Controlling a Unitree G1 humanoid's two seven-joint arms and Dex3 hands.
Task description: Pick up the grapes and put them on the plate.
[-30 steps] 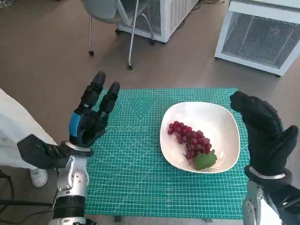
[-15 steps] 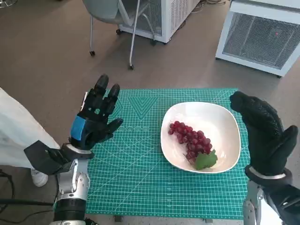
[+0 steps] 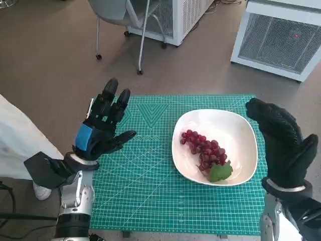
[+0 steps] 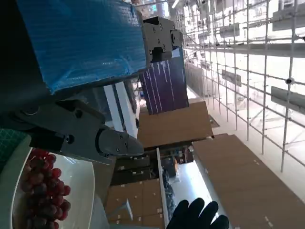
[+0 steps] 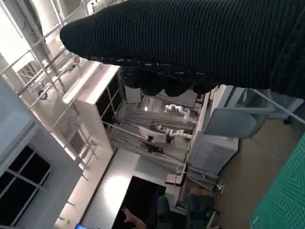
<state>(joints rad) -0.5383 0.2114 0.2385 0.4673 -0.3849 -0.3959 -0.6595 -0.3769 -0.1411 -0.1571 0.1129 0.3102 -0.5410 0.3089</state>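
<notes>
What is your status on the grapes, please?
Left hand open, raised over the mat. Right hand open beside the plate. Grapes lie on the plate. Nothing in the way.

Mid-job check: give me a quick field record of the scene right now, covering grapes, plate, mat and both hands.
grapes: red bunch with a green leaf, lying in the plate
plate: white, rounded square, on the right part of the mat
mat: green cutting mat covering the table
left hand: raised over the mat's left side, fingers spread, holding nothing
right hand: gloved, raised by the plate's right edge, holding nothing
task state: grapes already on the plate
</notes>
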